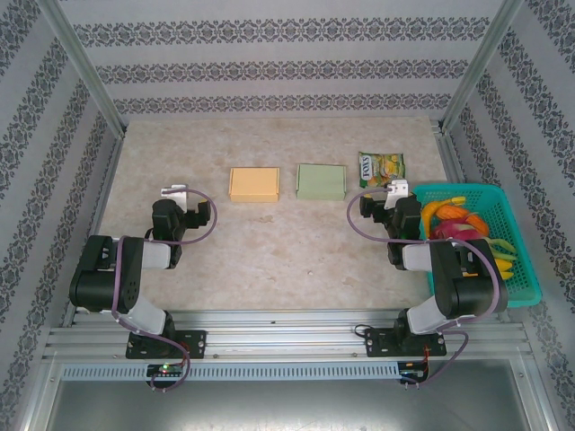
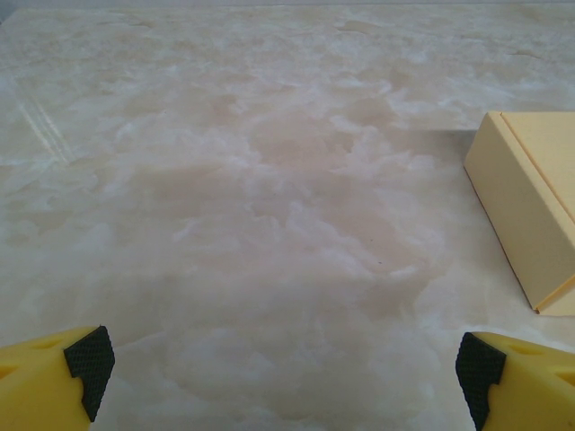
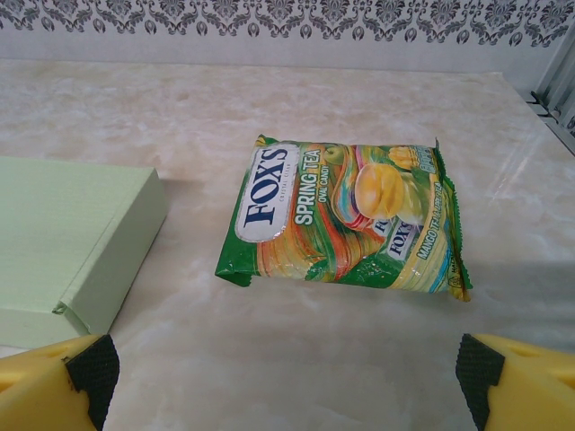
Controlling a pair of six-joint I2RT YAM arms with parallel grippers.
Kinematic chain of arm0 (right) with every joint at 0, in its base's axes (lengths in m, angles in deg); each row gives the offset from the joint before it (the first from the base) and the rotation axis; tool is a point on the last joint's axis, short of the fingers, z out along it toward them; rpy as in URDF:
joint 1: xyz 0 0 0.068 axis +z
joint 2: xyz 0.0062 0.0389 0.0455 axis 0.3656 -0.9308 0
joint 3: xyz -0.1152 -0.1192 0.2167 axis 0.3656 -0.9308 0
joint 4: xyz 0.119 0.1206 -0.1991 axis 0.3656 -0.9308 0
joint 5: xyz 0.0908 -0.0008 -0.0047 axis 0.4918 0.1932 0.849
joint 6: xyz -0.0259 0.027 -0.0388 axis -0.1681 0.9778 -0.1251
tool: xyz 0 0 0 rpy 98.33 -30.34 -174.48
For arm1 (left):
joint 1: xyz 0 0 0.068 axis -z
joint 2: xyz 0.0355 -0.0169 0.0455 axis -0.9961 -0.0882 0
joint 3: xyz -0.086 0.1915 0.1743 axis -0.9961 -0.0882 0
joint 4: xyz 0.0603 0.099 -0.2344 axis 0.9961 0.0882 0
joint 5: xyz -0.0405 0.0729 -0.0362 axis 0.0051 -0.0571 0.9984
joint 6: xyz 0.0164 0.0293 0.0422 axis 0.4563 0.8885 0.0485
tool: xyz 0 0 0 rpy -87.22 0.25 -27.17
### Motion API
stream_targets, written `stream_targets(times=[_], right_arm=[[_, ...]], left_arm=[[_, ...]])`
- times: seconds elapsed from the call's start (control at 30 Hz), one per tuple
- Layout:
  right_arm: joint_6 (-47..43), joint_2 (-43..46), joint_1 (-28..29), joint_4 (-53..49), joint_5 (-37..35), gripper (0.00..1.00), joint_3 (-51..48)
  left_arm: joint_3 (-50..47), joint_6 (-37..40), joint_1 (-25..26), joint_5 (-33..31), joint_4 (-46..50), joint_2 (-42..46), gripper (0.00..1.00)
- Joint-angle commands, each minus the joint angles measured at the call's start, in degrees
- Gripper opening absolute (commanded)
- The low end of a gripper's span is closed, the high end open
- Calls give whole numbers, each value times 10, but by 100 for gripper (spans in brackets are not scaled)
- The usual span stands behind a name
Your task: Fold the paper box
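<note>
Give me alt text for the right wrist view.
A Fox's Spring Tea candy bag lies on the marble-look table, with a green paper box apart to its left. The right gripper is open, its yellow fingers at the bottom corners.

The right edge of the left wrist view cuts off the yellow box (image 2: 526,202). The left edge of the right wrist view cuts the green box (image 3: 63,233). What lies in the basket (image 1: 467,188), seen from above, looks like fruit.

Left claw (image 2: 286,373) spread wide; right claw (image 3: 286,377) spread wide too.
</note>
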Motion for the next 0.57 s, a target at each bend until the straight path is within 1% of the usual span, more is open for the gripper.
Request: stream_targets(times=[0.0, 0.53], right_arm=[[12, 3, -3, -1, -29, 98, 4], [11, 4, -3, -1, -29, 98, 4]], left_arm=[[5, 9, 0, 0, 1, 2, 100], [7, 10, 0, 1, 6, 1, 100]])
